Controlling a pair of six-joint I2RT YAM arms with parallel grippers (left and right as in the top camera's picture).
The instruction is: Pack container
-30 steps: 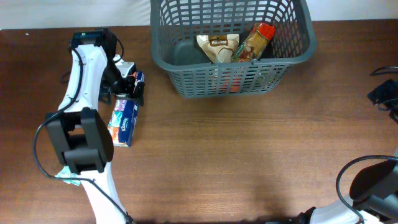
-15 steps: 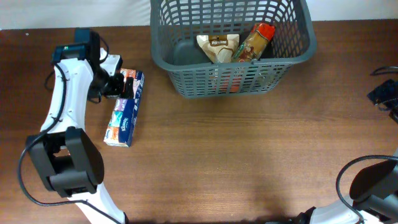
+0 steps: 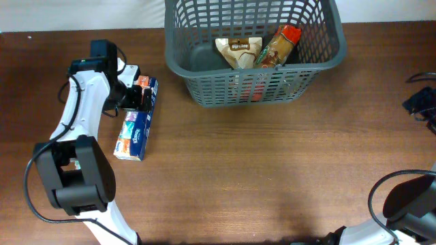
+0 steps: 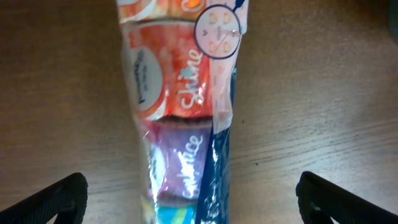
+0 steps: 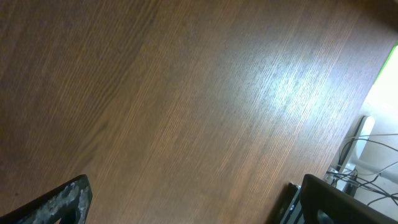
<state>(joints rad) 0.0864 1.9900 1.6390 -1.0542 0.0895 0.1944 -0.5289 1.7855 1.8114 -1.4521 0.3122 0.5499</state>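
i see the basket [image 3: 252, 82] at the far edge of the table [image 3: 272, 170], a little right of centre, sitting upright. inside it, against the near wall, a cream packet [image 3: 238, 51] leans beside a brown packet [image 3: 279, 46] with a red top; the two touch. something red shows through the lattice low on the near wall, but i cannot make out what it is.

left of the basket, a small gap away from it, a long tissue pack [image 3: 136, 119] lies flat on the table, its far end roughly level with the basket's near wall.

my left gripper [image 3: 139, 97] is over that far end. on the left wrist camera the left gripper [image 4: 193, 199] stands wide open, with the tissue pack [image 4: 180, 106] running up between the fingers [image 4: 50, 199] and bare wood showing on either side of it, so it has hold of nothing.

my right gripper [image 5: 196, 205] is also spread wide, with only bare table between its fingers [image 5: 56, 202]. from the overhead view it is well to the right of the basket.
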